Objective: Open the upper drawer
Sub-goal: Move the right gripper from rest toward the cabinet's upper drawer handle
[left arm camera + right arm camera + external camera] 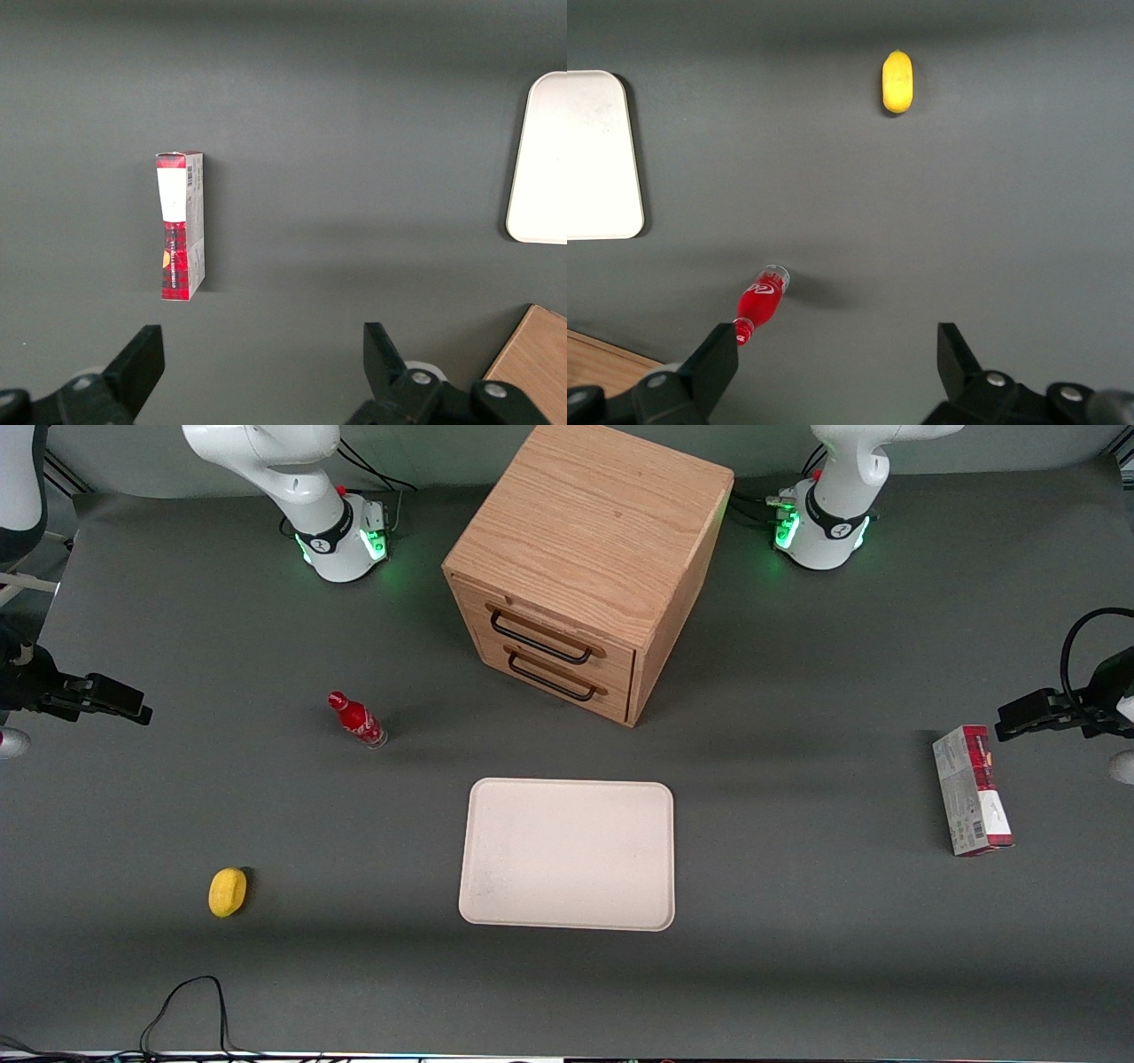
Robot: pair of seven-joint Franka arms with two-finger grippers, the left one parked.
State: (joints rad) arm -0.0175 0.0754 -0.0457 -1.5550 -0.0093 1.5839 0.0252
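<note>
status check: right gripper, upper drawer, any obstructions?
Right gripper open, high at working arm's table end. Light oak upper drawer shut, untouched. Small red bottle stands between.

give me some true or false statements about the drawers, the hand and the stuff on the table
1. The upper drawer is shut. True.
2. The hand grips the drawer handle. False: it hangs open over the table toward the working arm's end, apart from the cabinet.
3. The red bottle stands upright on the tray. False: it is on the table, farther from the front camera than the tray.
4. The yellow object lies nearer the front camera than the bottle. True.
5. The tray holds nothing. True.
</note>
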